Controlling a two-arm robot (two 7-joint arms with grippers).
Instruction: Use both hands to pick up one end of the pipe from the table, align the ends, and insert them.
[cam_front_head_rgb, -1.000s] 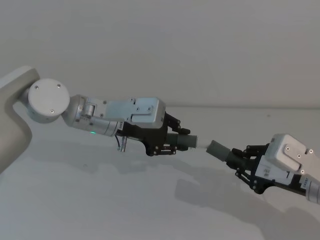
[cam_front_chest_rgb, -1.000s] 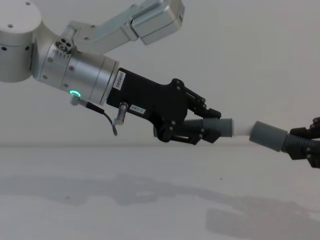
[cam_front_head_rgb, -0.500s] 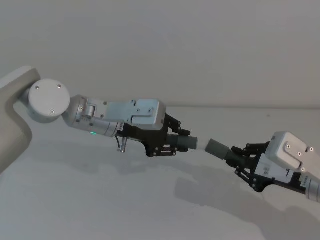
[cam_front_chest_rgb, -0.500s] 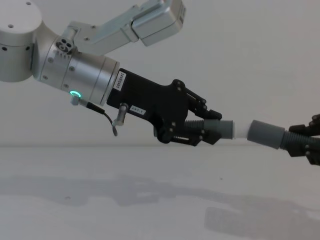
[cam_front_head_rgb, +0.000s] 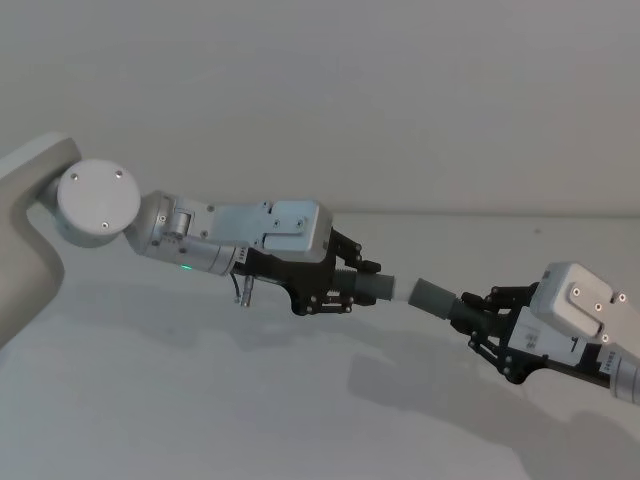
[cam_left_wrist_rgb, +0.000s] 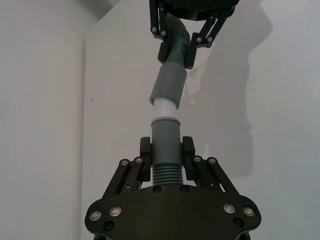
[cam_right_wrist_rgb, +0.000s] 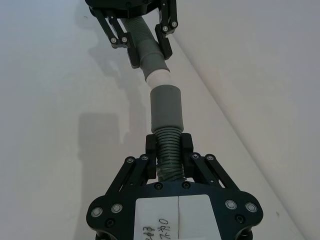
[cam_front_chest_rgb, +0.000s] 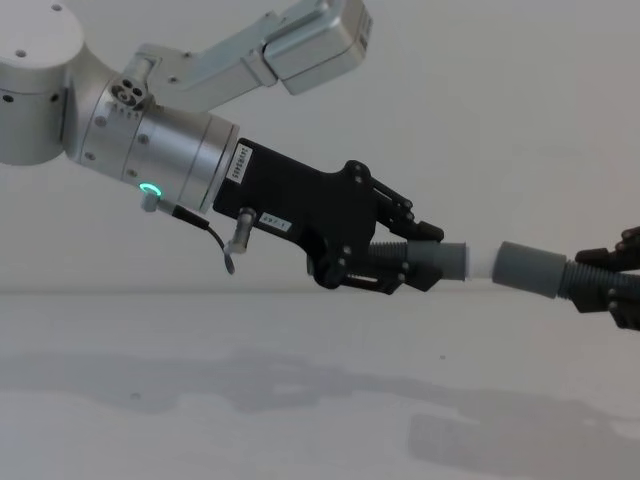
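Head view: black two-fingered left gripper (cam_front_head_rgb: 352, 283) clamps the ribbed grey hose piece with white tip (cam_front_head_rgb: 385, 289), above the white table (cam_front_head_rgb: 200, 400).
Chest view: black right gripper (cam_front_chest_rgb: 622, 290) grips the wide-cuffed grey hose piece (cam_front_chest_rgb: 530, 270).
Wrist views: white tip meets the cuff mouth.

Two grey ribbed pipe pieces held above worktop (cam_front_head_rgb: 200, 400) — white-tipped cuff (cam_front_chest_rgb: 455, 260) meeting wider grey cuff (cam_front_chest_rgb: 527, 269), tip just entering, nearly in line.

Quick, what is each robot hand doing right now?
Left gripper: shut on the white-tipped hose piece.
Right gripper: shut on the plain-cuffed hose piece.
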